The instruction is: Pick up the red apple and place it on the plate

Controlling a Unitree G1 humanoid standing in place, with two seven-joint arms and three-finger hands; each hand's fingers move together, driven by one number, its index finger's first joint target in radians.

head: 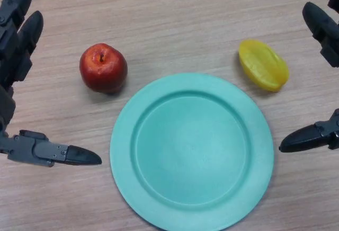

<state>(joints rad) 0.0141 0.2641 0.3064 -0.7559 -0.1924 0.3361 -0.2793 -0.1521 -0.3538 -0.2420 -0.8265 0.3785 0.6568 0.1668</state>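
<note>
A red apple (103,67) stands upright on the wooden table, just off the upper left rim of a teal plate (127,135). The plate holds nothing. My left hand (16,40) is at the left edge, open, with its fingers straight above and its thumb (69,154) pointing right below; the apple lies to the right of it, apart from it. My right hand (324,29) is at the right edge, open, its thumb (307,138) pointing left toward the plate's rim.
A yellow starfruit (263,64) lies on the table off the plate's upper right rim, close to my right hand's fingers. The wooden table (175,19) stretches across the far side.
</note>
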